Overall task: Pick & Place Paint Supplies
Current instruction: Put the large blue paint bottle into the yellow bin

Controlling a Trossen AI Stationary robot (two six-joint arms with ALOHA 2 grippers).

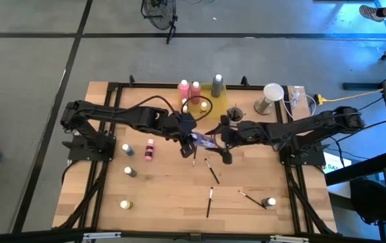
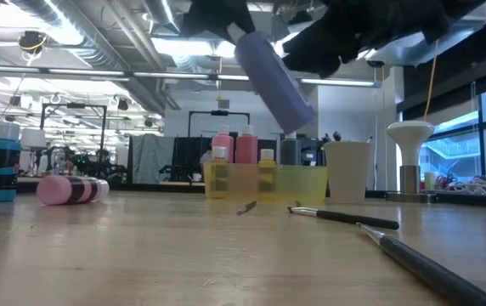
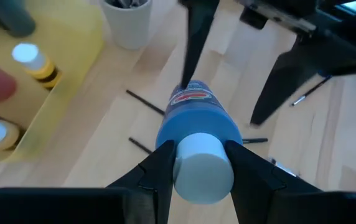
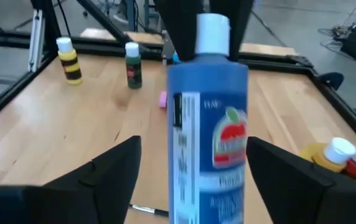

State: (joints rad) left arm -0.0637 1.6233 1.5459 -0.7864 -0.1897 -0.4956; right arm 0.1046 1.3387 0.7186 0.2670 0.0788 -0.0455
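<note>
The blue paint bottle [image 3: 196, 127] is clamped by its cap in the left claw [image 3: 196, 163], presented tilted between the spread-apart right claw [image 4: 193, 163] for handover.

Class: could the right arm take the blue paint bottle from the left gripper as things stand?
Probably yes. The left gripper is shut on the blue paint bottle at its white cap, above the table. The right gripper is open, its fingers flanking the bottle's body with nothing between.

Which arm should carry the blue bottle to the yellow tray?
Right, probably. The left gripper is shut on the blue bottle at its white cap, holding it above the table. The right gripper is open around the bottle. The yellow tray lies just beyond.
</note>
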